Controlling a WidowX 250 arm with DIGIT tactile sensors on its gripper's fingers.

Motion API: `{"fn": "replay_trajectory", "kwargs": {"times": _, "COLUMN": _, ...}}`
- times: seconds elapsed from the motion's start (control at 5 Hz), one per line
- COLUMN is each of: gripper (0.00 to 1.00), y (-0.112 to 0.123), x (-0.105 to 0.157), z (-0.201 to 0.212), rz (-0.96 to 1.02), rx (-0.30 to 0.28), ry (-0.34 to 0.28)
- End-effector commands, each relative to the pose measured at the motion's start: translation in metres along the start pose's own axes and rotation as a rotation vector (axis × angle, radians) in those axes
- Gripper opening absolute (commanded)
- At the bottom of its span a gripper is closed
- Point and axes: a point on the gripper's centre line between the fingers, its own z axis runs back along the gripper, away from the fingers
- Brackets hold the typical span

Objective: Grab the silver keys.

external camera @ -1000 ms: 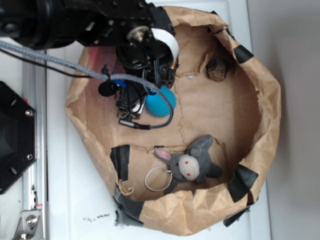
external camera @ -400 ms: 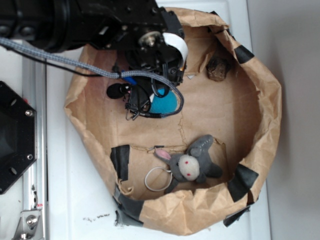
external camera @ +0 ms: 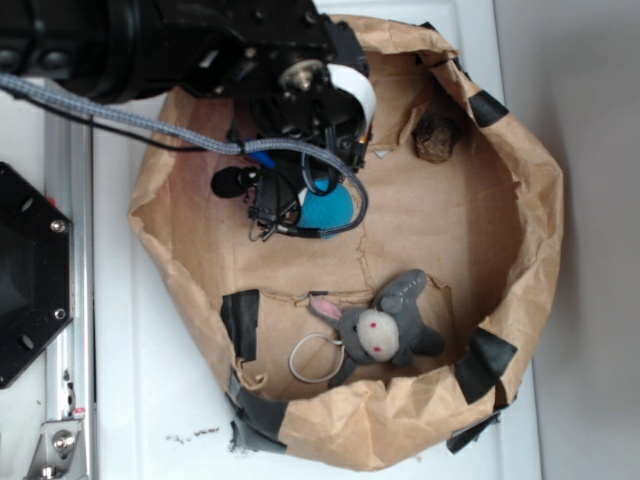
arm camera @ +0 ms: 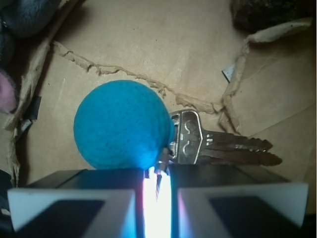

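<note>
1. The claw (arm camera: 157,191) is down inside the brown paper bag (external camera: 520,290), its jaws drawn almost together with only a bright sliver between them.
2. In the wrist view, the silver keys (arm camera: 198,144) sit right at the jaw tips: thin ring metal is pinched in that sliver, the teal ball to the left, key blades fanning right across the paper.
3. From the exterior view the arm hides most of the bunch; only teal shows (external camera: 325,208).
4. The grey plush bunny (external camera: 385,330) lies well apart, lower in the bag.
5. A dark lump (external camera: 437,137) sits near the far rim.
</note>
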Motion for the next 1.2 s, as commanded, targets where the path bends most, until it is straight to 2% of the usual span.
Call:
{"fn": "replay_trajectory", "kwargs": {"times": 0.0, "gripper": 0.0, "y": 0.005, "x": 0.012, "z": 0.02, "rz": 0.041, "rx": 0.055, "ry": -0.058}}
{"fn": "replay_trajectory", "kwargs": {"times": 0.2, "gripper": 0.0, "y": -0.005, "x": 0.02, "z": 0.052, "rz": 0.09, "rx": 0.017, "ry": -0.079}}
{"fn": "replay_trajectory", "kwargs": {"times": 0.4, "gripper": 0.0, "y": -0.016, "x": 0.019, "z": 0.103, "rz": 0.108, "rx": -0.178, "ry": -0.181}}
{"fn": "replay_trajectory", "kwargs": {"times": 0.6, "gripper": 0.0, "y": -0.02, "x": 0.022, "z": 0.137, "rz": 0.165, "rx": -0.226, "ry": -0.155}}
{"fn": "replay_trajectory", "kwargs": {"times": 0.8, "gripper": 0.0, "y": -0.028, "x": 0.023, "z": 0.121, "rz": 0.167, "rx": -0.16, "ry": -0.148}}
{"fn": "replay_trajectory", "kwargs": {"times": 1.0, "gripper": 0.0, "y": -0.037, "x": 0.026, "z": 0.108, "rz": 0.184, "rx": -0.052, "ry": -0.182}}
